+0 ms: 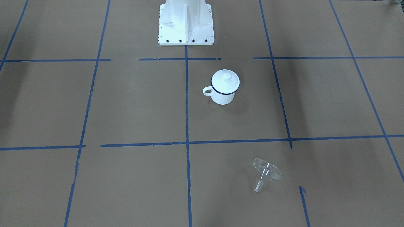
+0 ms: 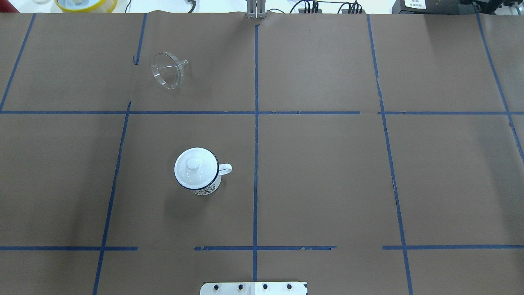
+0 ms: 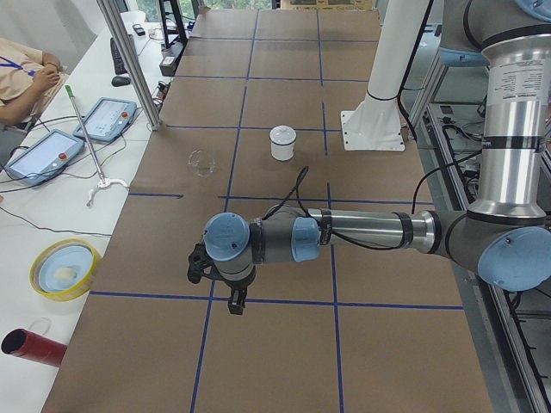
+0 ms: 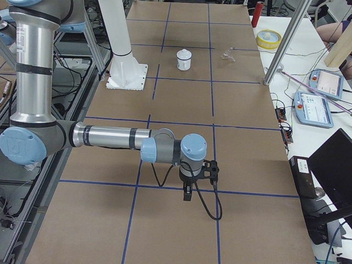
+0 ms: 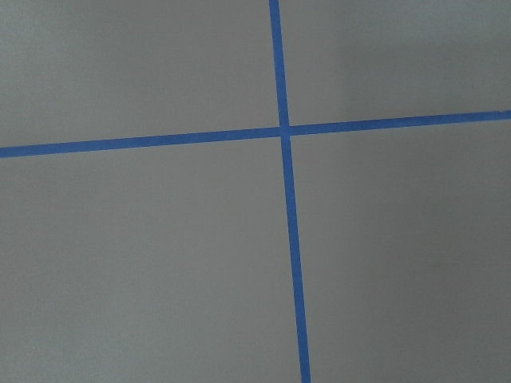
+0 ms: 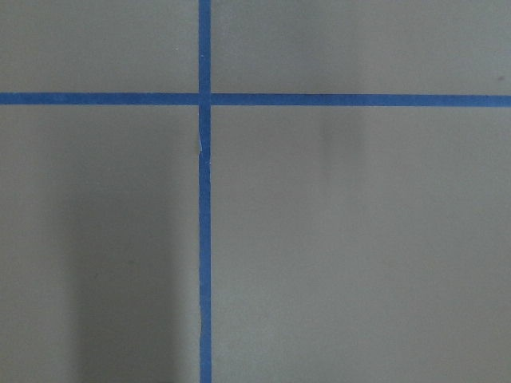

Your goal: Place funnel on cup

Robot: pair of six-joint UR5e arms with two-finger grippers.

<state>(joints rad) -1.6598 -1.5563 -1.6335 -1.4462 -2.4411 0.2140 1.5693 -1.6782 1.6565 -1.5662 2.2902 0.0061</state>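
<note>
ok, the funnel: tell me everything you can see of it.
The funnel is small and clear, glass or plastic by its look, with a wide round rim and a short narrow spout. It lies tipped on its side on the brown paper table cover, with the spout pointing away from the robot and toward its right. It sits in a far grid cell on the robot's left, well apart from the cup. Only the paper touches it.
</note>
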